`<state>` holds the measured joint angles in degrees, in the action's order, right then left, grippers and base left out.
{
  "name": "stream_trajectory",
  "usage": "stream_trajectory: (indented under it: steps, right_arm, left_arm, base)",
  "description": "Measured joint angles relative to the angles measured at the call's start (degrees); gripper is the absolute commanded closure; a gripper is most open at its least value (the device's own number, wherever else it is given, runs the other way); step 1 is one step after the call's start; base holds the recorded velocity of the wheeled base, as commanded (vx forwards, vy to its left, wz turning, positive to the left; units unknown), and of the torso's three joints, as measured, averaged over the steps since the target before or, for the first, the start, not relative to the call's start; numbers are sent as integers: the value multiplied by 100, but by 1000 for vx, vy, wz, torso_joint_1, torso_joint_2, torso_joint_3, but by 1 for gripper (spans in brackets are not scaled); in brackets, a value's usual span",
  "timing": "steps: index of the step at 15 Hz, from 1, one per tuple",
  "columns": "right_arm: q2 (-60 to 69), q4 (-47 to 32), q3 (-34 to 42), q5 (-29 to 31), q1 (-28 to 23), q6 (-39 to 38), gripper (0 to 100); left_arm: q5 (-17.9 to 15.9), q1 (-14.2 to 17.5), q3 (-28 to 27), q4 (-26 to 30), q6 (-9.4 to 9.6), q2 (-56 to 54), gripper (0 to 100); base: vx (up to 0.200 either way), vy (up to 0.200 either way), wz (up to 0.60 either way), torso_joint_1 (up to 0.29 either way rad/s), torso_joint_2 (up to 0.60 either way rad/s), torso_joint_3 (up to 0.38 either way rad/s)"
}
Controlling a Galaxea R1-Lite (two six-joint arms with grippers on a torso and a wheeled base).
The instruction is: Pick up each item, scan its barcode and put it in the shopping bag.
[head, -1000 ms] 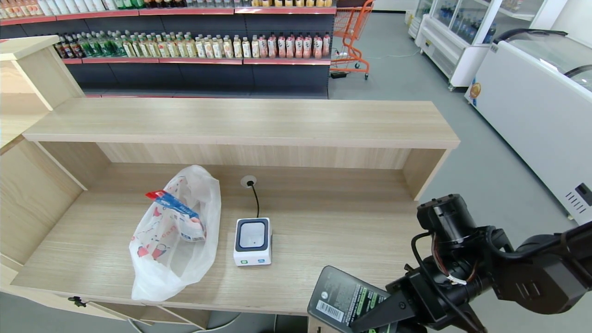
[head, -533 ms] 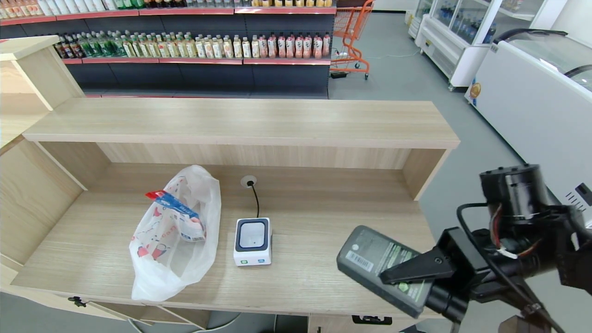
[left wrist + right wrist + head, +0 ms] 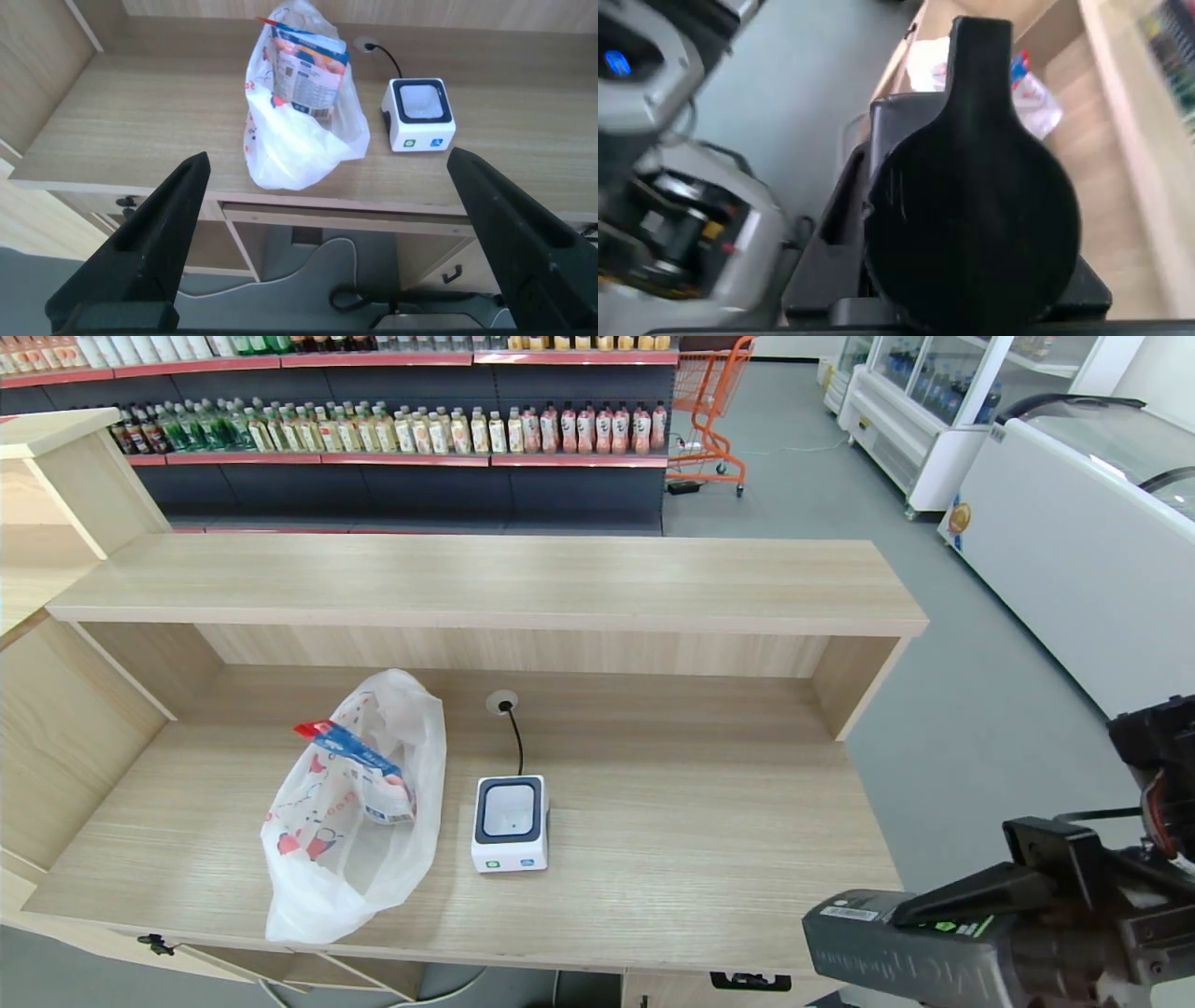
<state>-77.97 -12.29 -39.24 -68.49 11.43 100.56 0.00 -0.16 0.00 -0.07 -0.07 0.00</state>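
A white plastic shopping bag (image 3: 350, 831) lies on the wooden counter (image 3: 691, 803), left of centre, with a red, white and blue snack packet (image 3: 359, 770) sticking out of its mouth. To its right stands the white barcode scanner (image 3: 510, 821), window facing up. My right gripper (image 3: 920, 933) is off the counter's front right corner, shut on a dark grey bottle (image 3: 878, 957) that is on its edge, barcode label facing the counter's back. My left gripper (image 3: 327, 243) hangs open and empty in front of the counter, facing the bag (image 3: 299, 131) and scanner (image 3: 420, 101).
A raised ledge (image 3: 485, 583) runs along the counter's back, with side walls at both ends. The scanner's cable goes to a hole (image 3: 502, 702) behind it. Chest freezers (image 3: 1074, 541) stand to the right, bottle shelves (image 3: 392, 429) and an orange cart (image 3: 714, 401) behind.
My right arm has carried the dark grey bottle from the counter's front edge up and rightward, then down beside the front right corner, turning it onto its edge. Bag and scanner have not moved.
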Motion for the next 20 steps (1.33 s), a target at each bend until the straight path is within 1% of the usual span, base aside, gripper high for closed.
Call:
stream_trajectory:
  steps: [1, 3, 5, 7, 8, 9, 10, 11, 13, 15, 17, 20]
  right_arm:
    - [99, 77, -66, -2, -61, -1054, 100]
    - [256, 536, -171, -2, -317, -3769, 100]
    - [333, 989, -216, 1, -592, -6167, 100]
    - [317, 1310, -229, 145, -813, -8493, 100]
    - [240, 1480, -234, 250, -874, -9416, 100]
    - [102, 1641, -234, 324, -907, -9985, 100]
    - [-52, 1762, -234, 379, -909, -10305, 100]
    - [-223, 1808, -234, 404, -883, -10384, 100]
    - [-488, 1820, -224, 513, -846, -10395, 100]
    - [-736, 1860, -254, 885, -772, -10379, 100]
    - [-929, 2016, -268, 951, -686, -10379, 100]
    - [-1084, 2047, -268, 962, -606, -10375, 100]
  left_arm:
    - [0, 0, 0, 0, 2, 0, 0]
    - [0, 0, 0, 0, 0, 0, 0]
    - [0, 0, 0, 0, 0, 0, 0]
    - [0, 0, 0, 0, 0, 0, 0]
    - [0, -2, 0, 0, 2, 0, 0]
    - [0, -5, 0, 0, 0, 0, 0]
    - [0, -5, 0, 0, 0, 0, 0]
    - [0, 0, 0, 0, 0, 0, 0]
    - [0, 0, 0, 0, 0, 0, 0]
    - [0, 0, 0, 0, 0, 0, 0]
    - [0, 0, 0, 0, 0, 0, 0]
    - [0, 0, 0, 0, 5, 0, 0]
  base:
    - [0, 0, 0, 0, 0, 0]
    - [0, 0, 0, 0, 0, 0]
    - [0, 0, 0, 0, 0, 0]
    - [0, 0, 0, 0, 0, 0]
    - [0, 0, 0, 0, 0, 0]
    - [0, 0, 0, 0, 0, 0]
    - [0, 0, 0, 0, 0, 0]
    - [0, 0, 0, 0, 0, 0]
    - [0, 0, 0, 0, 0, 0]
    - [0, 0, 0, 0, 0, 0]
    - [0, 0, 0, 0, 0, 0]
    - [0, 0, 0, 0, 0, 0]
